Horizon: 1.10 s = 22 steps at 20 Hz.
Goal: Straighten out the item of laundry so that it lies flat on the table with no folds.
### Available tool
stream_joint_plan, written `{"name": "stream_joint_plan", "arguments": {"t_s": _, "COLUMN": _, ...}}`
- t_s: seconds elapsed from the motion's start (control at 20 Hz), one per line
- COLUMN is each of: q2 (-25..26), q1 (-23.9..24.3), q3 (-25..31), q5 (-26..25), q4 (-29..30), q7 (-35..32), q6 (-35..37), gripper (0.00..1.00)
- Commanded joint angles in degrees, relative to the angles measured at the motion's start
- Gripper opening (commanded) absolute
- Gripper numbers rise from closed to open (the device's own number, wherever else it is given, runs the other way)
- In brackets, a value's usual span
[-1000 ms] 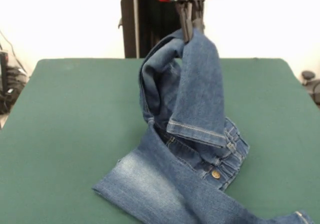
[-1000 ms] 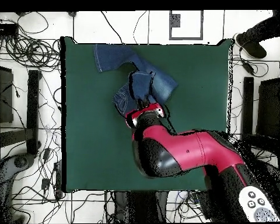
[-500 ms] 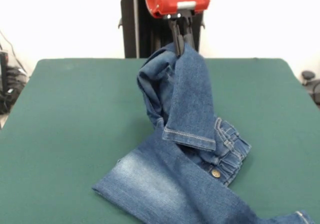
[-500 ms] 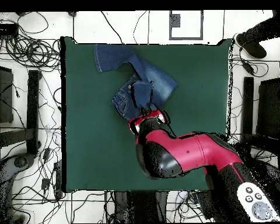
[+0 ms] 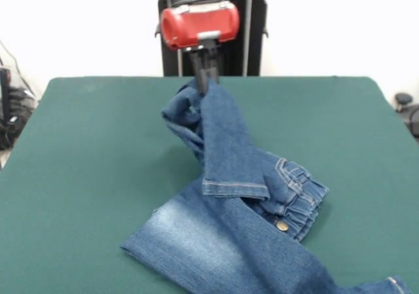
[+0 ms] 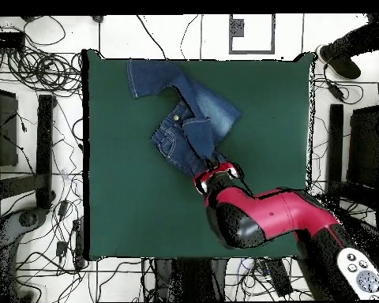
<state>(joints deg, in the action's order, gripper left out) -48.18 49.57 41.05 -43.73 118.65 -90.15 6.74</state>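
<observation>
jeans (image 5: 242,196) leg pinched in gripper (image 5: 204,83)

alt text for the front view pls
A red and black gripper pinches one leg of small blue jeans and holds it up off a green table. The waistband and other leg lie crumpled on the cloth.

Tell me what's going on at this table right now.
The robot's gripper is shut on one leg of a small pair of blue jeans, holding that leg up off the green table. The lifted leg hangs back down over the waistband, its hem lying across the pile. The other leg lies flat toward the camera in the front view. The jeans are not yet spread flat.
</observation>
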Motion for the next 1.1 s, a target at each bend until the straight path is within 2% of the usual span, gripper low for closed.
{"name": "stream_joint_plan", "arguments": {"t_s": 0.05, "q2": 6.31, "q1": 6.49, "q3": 9.28, "q5": -5.5, "q4": 5.06, "q7": 4.62, "q6": -0.08, "gripper": 0.0}}
{"name": "stream_joint_plan", "arguments": {"t_s": 0.35, "q2": 10.13, "q1": 11.21, "q3": 13.04, "q5": -9.8, "q4": 4.47, "q7": 8.3, "q6": 3.08, "gripper": 0.0}}
{"name": "stream_joint_plan", "arguments": {"t_s": 0.55, "q2": 12.33, "q1": 14.82, "q3": 16.9, "q5": -9.82, "q4": 5.43, "q7": 9.89, "q6": 5.75, "gripper": 0.0}}
{"name": "stream_joint_plan", "arguments": {"t_s": 0.75, "q2": 13.34, "q1": 15.35, "q3": 18.86, "q5": -10.37, "q4": 5.84, "q7": 9.56, "q6": 6.42, "gripper": 0.0}}
{"name": "stream_joint_plan", "arguments": {"t_s": 1.1, "q2": 16.3, "q1": 17.29, "q3": 20.3, "q5": -14.27, "q4": 6.44, "q7": 7.76, "q6": 3.77, "gripper": 0.0}}
